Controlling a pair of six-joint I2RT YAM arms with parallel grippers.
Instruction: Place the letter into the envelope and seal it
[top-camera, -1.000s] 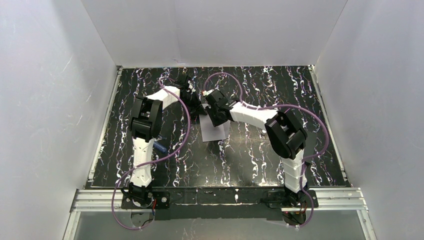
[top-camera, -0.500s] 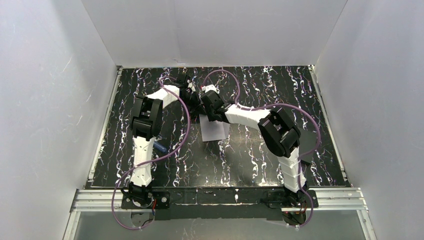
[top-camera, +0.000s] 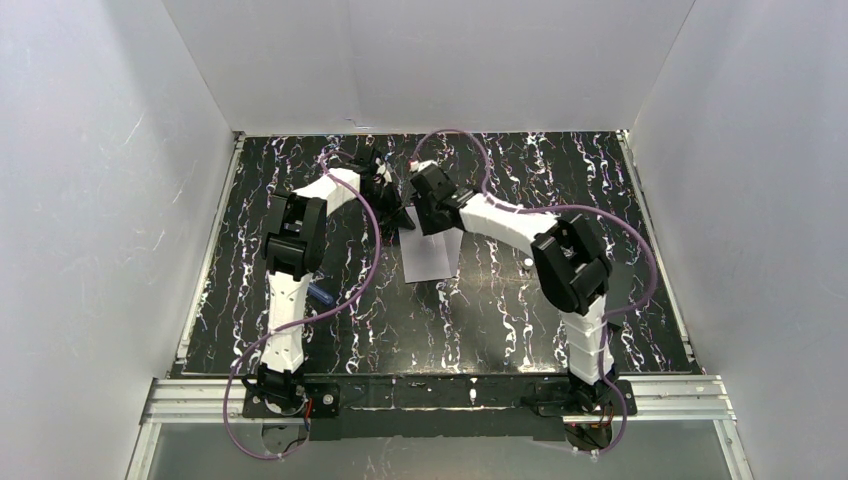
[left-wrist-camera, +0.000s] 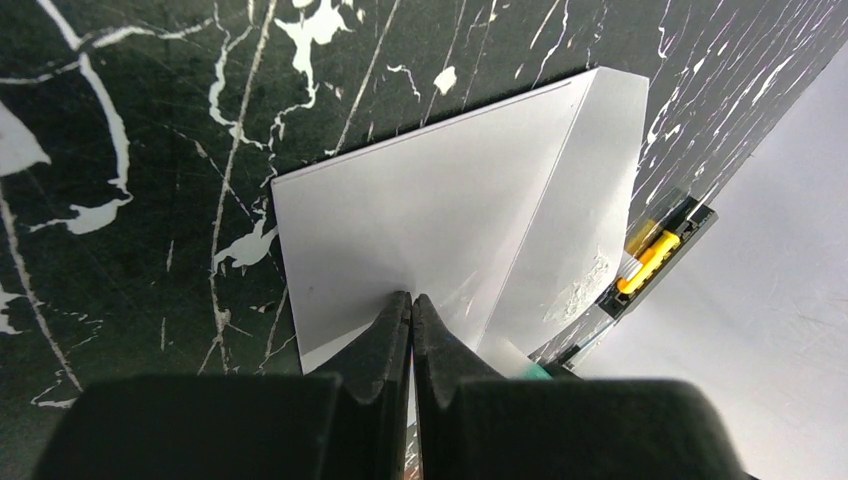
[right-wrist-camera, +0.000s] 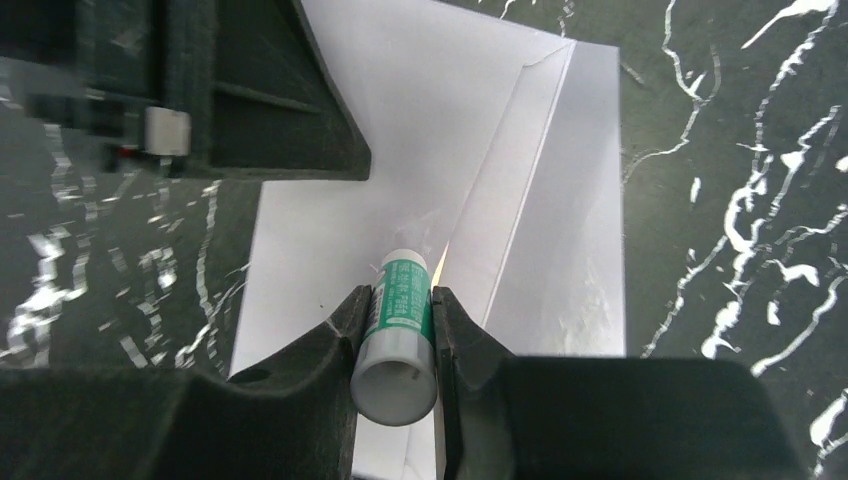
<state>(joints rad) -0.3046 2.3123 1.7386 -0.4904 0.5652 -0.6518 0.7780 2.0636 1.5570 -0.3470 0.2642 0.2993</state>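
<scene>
Top external view, from the near edge outward: both arm bases sit on the rail. A small blue object (top-camera: 322, 293) lies on the worktop (top-camera: 520, 330) just beside the left arm's lower link, well apart from the work. Past it, toward the worktop's middle, the envelope (top-camera: 430, 262) lies flat, its far end under both wrists. The letter shows in no view. I judge it is inside the envelope, though the pictures cannot confirm that.

In the left wrist view the left gripper (left-wrist-camera: 410, 303) has its jaws pressed together with the tips resting on the envelope's face. This is probably to pin the paper so it does not slide.

In the right wrist view the right gripper (right-wrist-camera: 399, 297) is clamped narrowly around a glue stick (right-wrist-camera: 397, 345) with a green label. The stick's tip is raised over the envelope's body, beside the crease where the flap (right-wrist-camera: 570, 230) folds out, which reads as gluing ahead of sealing. Shiny smears show on the flap.

The left gripper's tips sit close beside the glue stick on the envelope's body. They would likely be in the flap's way when it is folded over.
</scene>
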